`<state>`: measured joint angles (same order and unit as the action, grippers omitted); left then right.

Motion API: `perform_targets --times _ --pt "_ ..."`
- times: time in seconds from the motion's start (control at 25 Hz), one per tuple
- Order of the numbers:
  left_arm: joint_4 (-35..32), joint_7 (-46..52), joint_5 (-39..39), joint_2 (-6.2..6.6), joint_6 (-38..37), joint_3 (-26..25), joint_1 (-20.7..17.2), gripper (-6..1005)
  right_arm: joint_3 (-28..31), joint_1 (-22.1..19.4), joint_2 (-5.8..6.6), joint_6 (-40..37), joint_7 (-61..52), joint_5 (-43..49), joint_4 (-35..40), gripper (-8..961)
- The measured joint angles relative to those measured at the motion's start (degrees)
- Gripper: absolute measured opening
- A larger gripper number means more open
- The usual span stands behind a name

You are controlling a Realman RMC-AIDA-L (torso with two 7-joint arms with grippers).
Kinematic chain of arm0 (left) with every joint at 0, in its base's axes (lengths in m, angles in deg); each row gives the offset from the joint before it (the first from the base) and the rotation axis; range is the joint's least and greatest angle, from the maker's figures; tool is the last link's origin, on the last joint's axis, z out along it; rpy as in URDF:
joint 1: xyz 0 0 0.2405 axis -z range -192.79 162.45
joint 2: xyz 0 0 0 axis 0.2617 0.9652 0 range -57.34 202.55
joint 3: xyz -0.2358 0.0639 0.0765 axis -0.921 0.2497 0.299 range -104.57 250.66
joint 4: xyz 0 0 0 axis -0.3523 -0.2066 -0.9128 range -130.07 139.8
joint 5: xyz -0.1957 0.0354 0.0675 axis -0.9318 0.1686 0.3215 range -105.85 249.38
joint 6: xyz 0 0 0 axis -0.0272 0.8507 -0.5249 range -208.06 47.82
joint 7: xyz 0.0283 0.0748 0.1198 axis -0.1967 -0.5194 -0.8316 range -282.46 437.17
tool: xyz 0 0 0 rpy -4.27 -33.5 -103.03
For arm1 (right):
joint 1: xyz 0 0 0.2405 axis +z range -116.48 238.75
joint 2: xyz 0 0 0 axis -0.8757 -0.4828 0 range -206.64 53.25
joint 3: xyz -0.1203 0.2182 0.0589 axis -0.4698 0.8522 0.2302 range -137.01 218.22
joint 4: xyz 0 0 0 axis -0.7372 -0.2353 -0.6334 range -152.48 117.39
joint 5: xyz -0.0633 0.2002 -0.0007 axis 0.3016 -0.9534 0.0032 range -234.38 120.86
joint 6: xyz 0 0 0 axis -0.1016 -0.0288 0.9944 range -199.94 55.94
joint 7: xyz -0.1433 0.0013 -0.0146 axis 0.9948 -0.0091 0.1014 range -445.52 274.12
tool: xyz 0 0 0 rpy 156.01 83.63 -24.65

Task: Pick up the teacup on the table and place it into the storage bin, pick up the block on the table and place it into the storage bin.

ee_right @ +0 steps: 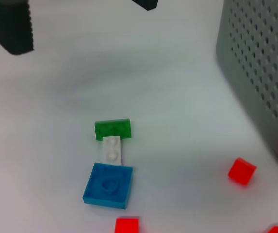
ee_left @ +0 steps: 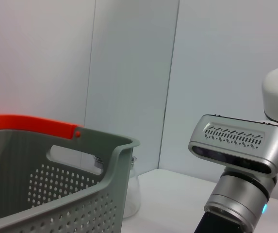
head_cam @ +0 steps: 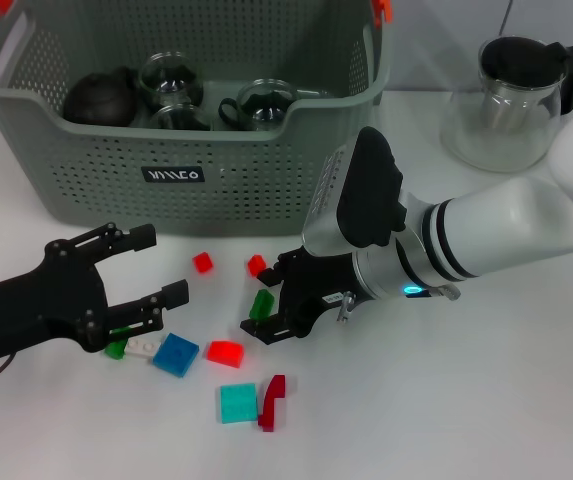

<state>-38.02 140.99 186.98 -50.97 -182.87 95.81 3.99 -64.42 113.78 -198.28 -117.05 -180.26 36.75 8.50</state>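
The grey-green storage bin [head_cam: 181,150] stands at the back, its near corner filling the lower left of the left wrist view [ee_left: 88,199]. Three glass teacups [head_cam: 261,103] and a dark teapot [head_cam: 99,98] lie inside it. Several blocks are scattered on the white table in front. My right gripper [head_cam: 274,298] is down at the table, open, with a small green block [head_cam: 261,305] between its fingers. My left gripper [head_cam: 156,268] hovers open at the left, well above the table, near a green block [ee_right: 112,130], a white one [ee_right: 112,149] and a blue one [ee_right: 108,185].
A clear glass pitcher [head_cam: 511,100] with a black lid stands at the back right. Red blocks [head_cam: 203,262] [head_cam: 256,265] [head_cam: 224,353], a teal block [head_cam: 237,403] and a dark red piece [head_cam: 272,400] lie between the arms. The right forearm [ee_left: 236,145] is well to the right of the left wrist.
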Motion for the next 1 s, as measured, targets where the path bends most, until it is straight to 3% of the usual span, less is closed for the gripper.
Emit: perform_targets --times 0.52,0.64,0.72,1.0 --pt "0.0 0.0 0.0 -0.09 -0.2 0.0 -0.2 798 -0.6 0.0 -0.04 -0.4 -0.7 0.0 -0.2 552" --pt "0.0 0.0 0.0 -0.09 -0.2 0.0 -0.3 798 -0.3 -0.2 0.19 -0.6 -0.8 -0.3 0.0 473" --pt "0.0 0.0 0.0 -0.10 -0.3 -0.1 -0.4 798 0.0 -1.0 0.42 -0.8 -0.8 -0.5 1.1 421" --pt "-0.3 0.0 0.5 0.07 -1.6 -2.9 -0.5 797 5.3 -5.8 1.83 -6.6 -0.8 -0.1 8.7 433"
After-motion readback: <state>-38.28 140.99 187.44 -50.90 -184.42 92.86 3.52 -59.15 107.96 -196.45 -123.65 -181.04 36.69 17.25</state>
